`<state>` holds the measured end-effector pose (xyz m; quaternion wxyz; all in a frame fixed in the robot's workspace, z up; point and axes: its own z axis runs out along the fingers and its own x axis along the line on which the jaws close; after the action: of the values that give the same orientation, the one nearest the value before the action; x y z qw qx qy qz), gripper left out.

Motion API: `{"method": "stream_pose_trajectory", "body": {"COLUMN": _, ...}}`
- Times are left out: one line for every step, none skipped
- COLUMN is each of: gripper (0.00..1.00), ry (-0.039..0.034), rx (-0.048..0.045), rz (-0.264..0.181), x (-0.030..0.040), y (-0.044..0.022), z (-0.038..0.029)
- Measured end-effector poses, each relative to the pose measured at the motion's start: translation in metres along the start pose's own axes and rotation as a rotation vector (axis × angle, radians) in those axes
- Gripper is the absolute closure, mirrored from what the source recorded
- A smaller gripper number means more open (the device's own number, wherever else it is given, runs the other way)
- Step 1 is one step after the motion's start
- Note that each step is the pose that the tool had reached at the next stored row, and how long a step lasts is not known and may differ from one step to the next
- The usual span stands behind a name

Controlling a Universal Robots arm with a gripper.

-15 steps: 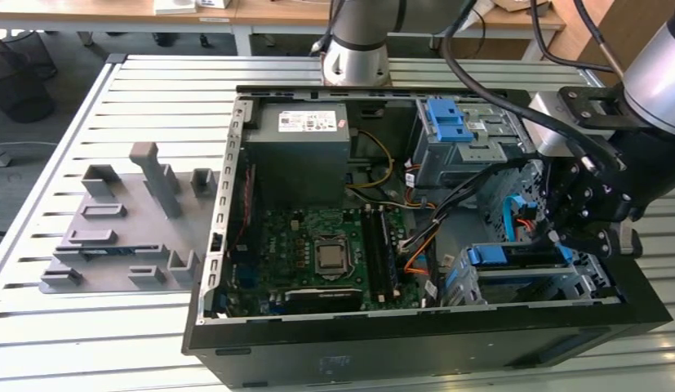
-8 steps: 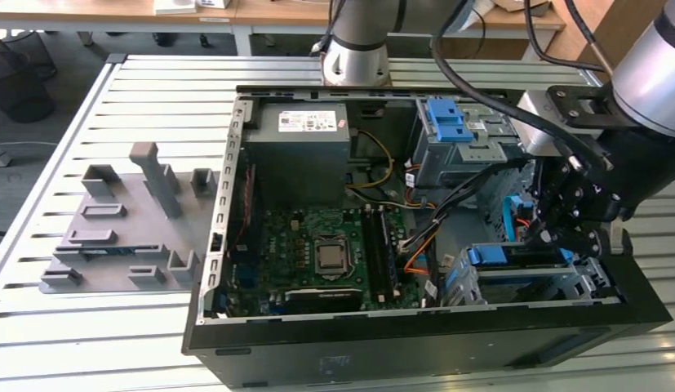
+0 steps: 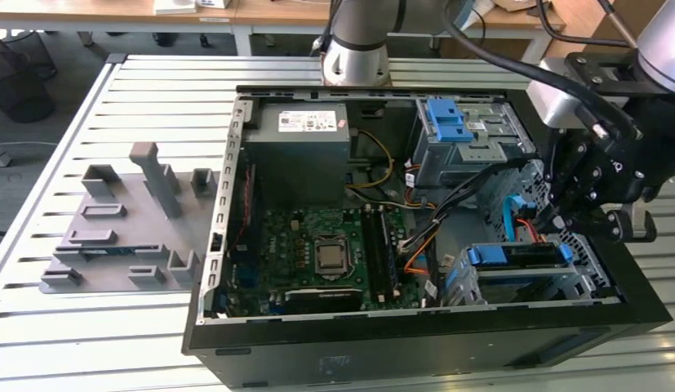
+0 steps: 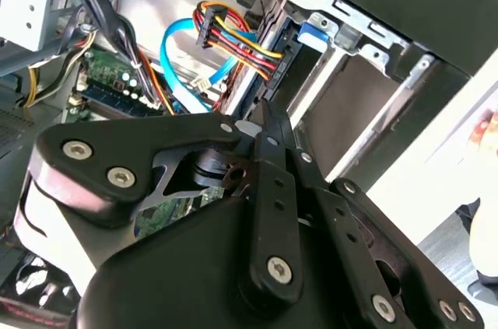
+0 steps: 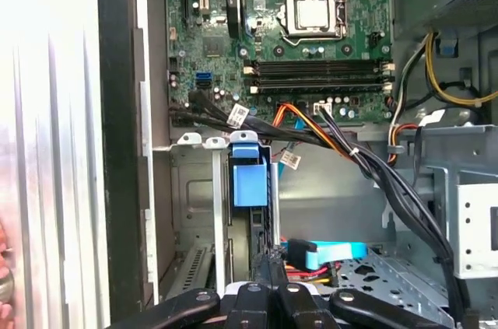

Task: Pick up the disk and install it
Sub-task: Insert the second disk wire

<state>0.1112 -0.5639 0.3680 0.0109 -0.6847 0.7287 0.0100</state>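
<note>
Hovering over the open computer case [image 3: 315, 343] on the slatted worktop [image 3: 119, 343], the pincer [image 3: 564, 220] has its fingers drawn together with nothing between them, just above the drive cage. The disk [image 3: 522, 255] sits slotted in that cage near the case's front corner, its blue rail [image 5: 249, 181] showing in the first wrist view.

I note a matt black metal computer case [image 3: 424, 347] on a ribbed, dull-silver metal table [image 3: 86, 343], glossy blue plastic latch [image 5: 250, 181], matt black gripper [image 5: 268, 278].
</note>
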Motion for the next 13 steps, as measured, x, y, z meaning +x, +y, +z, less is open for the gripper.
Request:
{"method": "stream_pose_trajectory", "body": {"gripper": 0.89, "ry": -0.0001, "rx": 0.0, "rz": 0.0, "x": 0.0, "y": 0.001, "z": -0.0021}}
{"method": "stream_pose_trajectory", "body": {"gripper": 0.89, "ry": -0.0001, "rx": 0.0001, "rz": 0.0, "x": 0.0, "y": 0.0027, "z": -0.004}}
{"method": "stream_pose_trajectory", "body": {"gripper": 0.89, "ry": -0.0001, "rx": 0.0002, "rz": 0.0, "x": 0.0001, "y": 0.0048, "z": -0.0054}}
{"method": "stream_pose_trajectory", "body": {"gripper": 0.89, "ry": -0.0002, "rx": 0.0006, "rz": 0.0, "x": 0.0002, "y": 0.0077, "z": -0.0065}}
{"method": "stream_pose_trajectory", "body": {"gripper": 0.89, "ry": -0.0004, "rx": 0.0014, "rz": 0.0, "x": 0.0004, "y": 0.0106, "z": -0.0067}}
{"method": "stream_pose_trajectory", "body": {"gripper": 0.89, "ry": -0.0003, "rx": 0.0018, "rz": 0.0, "x": 0.0006, "y": 0.0131, "z": -0.0069}}
{"method": "stream_pose_trajectory", "body": {"gripper": 0.89, "ry": -0.0003, "rx": 0.0021, "rz": 0.0, "x": 0.0007, "y": 0.0149, "z": -0.0071}}
{"method": "stream_pose_trajectory", "body": {"gripper": 0.89, "ry": 0.0001, "rx": 0.0022, "rz": 0.0, "x": 0.0005, "y": 0.0158, "z": -0.008}}
{"method": "stream_pose_trajectory", "body": {"gripper": 0.89, "ry": 0.0, "rx": 0.0022, "rz": 0.0, "x": -0.0002, "y": 0.016, "z": -0.0096}}
{"method": "stream_pose_trajectory", "body": {"gripper": 0.89, "ry": -0.0001, "rx": 0.0022, "rz": 0.0, "x": -0.001, "y": 0.0162, "z": -0.0114}}
{"method": "stream_pose_trajectory", "body": {"gripper": 0.89, "ry": 0.0001, "rx": 0.0023, "rz": 0.0, "x": -0.0019, "y": 0.0163, "z": -0.0133}}
{"method": "stream_pose_trajectory", "body": {"gripper": 0.89, "ry": 0.0, "rx": 0.0023, "rz": 0.0, "x": -0.0032, "y": 0.0164, "z": -0.0145}}
{"method": "stream_pose_trajectory", "body": {"gripper": 0.89, "ry": 0.0007, "rx": 0.0023, "rz": 0.0, "x": -0.0047, "y": 0.0166, "z": -0.0157}}
